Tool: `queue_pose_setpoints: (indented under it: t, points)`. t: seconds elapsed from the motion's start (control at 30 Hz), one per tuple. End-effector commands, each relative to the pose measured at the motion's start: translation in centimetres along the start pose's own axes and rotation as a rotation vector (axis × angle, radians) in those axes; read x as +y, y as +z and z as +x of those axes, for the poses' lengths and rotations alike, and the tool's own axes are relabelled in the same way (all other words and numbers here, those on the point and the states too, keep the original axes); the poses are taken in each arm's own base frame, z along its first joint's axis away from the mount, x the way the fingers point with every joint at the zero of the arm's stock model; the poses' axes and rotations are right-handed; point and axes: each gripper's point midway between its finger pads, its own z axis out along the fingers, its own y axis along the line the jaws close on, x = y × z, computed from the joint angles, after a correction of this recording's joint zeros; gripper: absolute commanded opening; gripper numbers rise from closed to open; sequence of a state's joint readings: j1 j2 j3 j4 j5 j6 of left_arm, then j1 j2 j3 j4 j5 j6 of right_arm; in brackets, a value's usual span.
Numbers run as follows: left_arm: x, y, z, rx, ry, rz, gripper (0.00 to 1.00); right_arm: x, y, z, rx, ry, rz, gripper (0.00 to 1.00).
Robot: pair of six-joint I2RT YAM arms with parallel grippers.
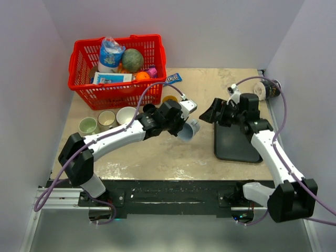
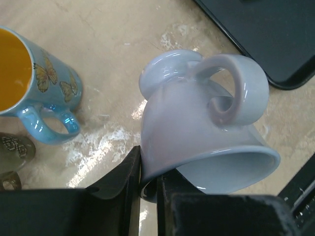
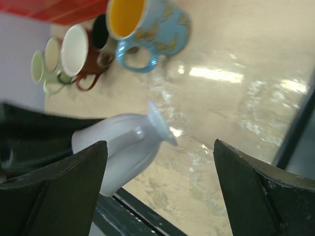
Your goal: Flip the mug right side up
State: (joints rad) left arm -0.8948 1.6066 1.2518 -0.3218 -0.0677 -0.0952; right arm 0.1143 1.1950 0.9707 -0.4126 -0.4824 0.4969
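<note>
My left jaws pinch the mug [image 2: 197, 132] by its rim, mid-bench, tipped on its side. My right jaws gape wide, empty, beside the tray [image 1: 236, 147]. About halfway, I'd say: uprighting and setting down remain.

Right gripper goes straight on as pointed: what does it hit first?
Probably the pale mug held in the left gripper: it sits directly ahead of the open right gripper, though depth is unclear.

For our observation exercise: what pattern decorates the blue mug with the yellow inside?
Butterflies on the blue mug; clearest in the left wrist view.
</note>
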Motion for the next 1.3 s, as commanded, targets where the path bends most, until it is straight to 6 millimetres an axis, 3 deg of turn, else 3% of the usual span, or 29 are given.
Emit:
queue_pose_setpoints:
  t: [0.0,0.03,0.13,0.4,0.53,0.73,0.93,1.27]
  points:
    - [-0.8,-2.1,-5.4,-0.079,-0.068,0.090,0.00,6.7,-1.9,-0.8,-0.171,-0.385,-0.309,0.92]
    - [-0.4,-1.8,-4.7,-0.039,-0.084,0.093,0.00,6.8,-1.8,0.1,-0.157,-0.400,-0.336,0.92]
    - [-0.4,-1.5,-5.0,-0.012,-0.104,0.100,0.00,7.2,-1.8,0.3,-0.183,-0.426,-0.344,0.92]
    - [-0.1,1.0,-3.7,0.143,-0.163,0.050,0.00,5.4,-1.2,-1.4,-0.300,-0.343,-0.177,0.91]
    - [0.2,2.1,-2.2,0.229,-0.182,0.021,0.00,3.0,0.5,-0.5,-0.252,-0.288,-0.072,0.90]
    - [1.0,3.5,0.0,0.333,-0.201,-0.044,0.00,-0.3,1.1,0.6,-0.242,-0.196,0.072,0.88]
    - [1.4,4.6,0.7,0.377,-0.209,-0.078,0.00,-1.9,1.6,2.1,-0.217,-0.129,0.116,0.88]
    - [1.9,5.8,2.2,0.438,-0.198,-0.110,0.17,-3.6,2.3,3.5,-0.132,-0.138,0.182,0.91]
